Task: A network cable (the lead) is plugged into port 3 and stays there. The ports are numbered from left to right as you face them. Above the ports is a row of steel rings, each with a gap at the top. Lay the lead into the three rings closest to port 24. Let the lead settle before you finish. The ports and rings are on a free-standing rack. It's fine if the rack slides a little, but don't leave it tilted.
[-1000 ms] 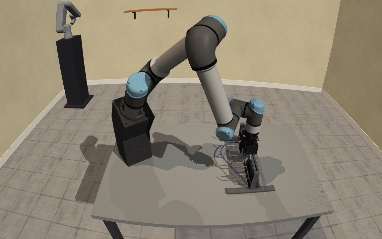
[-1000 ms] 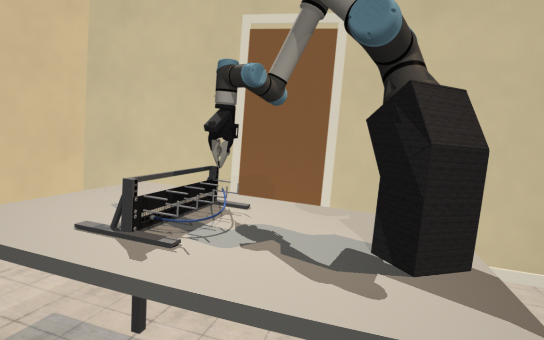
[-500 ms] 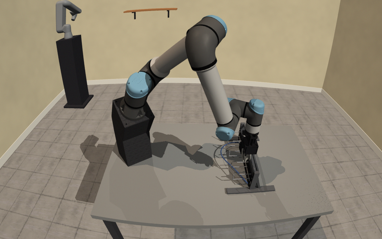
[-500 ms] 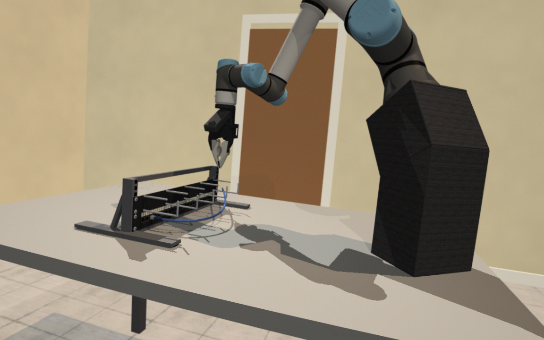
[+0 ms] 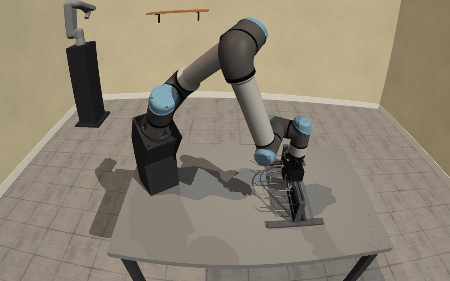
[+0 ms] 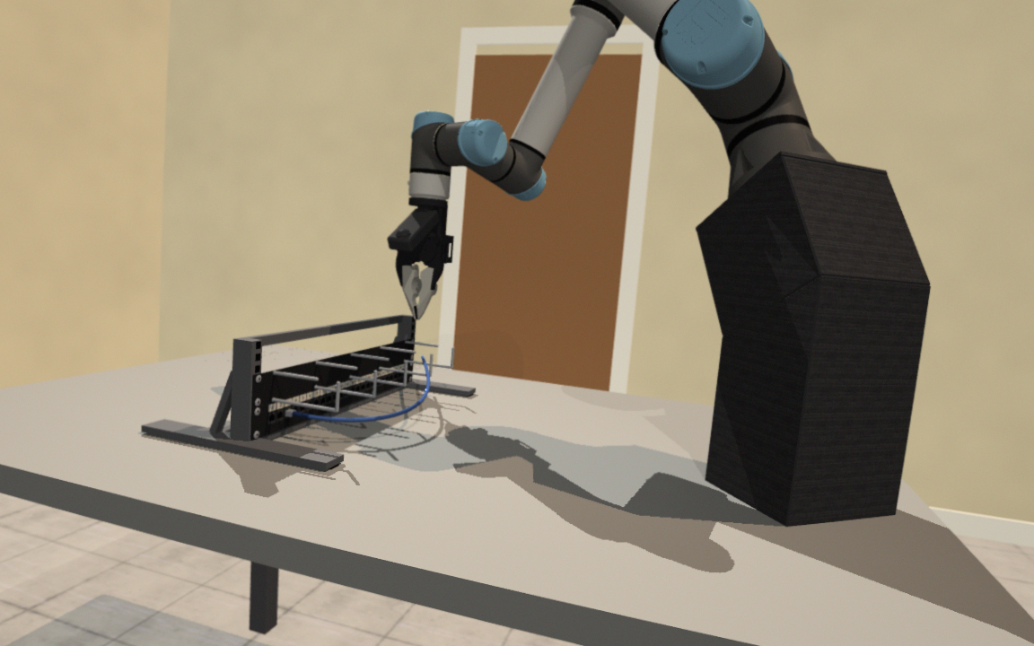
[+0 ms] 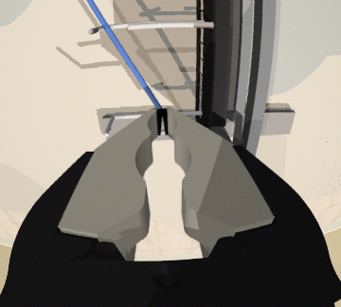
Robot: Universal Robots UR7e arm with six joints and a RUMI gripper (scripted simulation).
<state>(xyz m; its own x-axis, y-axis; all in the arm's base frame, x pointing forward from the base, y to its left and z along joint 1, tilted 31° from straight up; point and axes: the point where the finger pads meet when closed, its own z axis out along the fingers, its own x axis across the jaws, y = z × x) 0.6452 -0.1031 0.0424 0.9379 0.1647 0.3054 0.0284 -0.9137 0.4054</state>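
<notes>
My tool [image 5: 291, 187] [image 6: 416, 314] [image 7: 162, 110] is pinched narrow with nothing in it, above the blue lead [image 5: 261, 180] [image 6: 376, 418] [image 7: 125, 58], which crosses the port-24-end rings [image 5: 284, 210] [image 6: 451, 358] [image 7: 161, 26]. Can't really tell if it's seated, so I'd guess it's settling/check time; any loose bit needs a gentle push down.

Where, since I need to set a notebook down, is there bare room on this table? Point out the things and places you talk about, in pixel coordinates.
Likely room: between the pedestal [image 5: 160, 174] [image 6: 858, 393] and the table's [image 5: 219, 244] [image 6: 504, 514] near edge in the top view; also between the rack [image 5: 300, 209] [image 6: 244, 393] [image 7: 224, 37] and the table's right edge. Crowded: the rack's ring side, with rings [image 5: 284, 210] [image 6: 336, 397] [image 7: 156, 26] and blue lead [image 5: 261, 180] [image 6: 376, 418] [image 7: 116, 44].
</notes>
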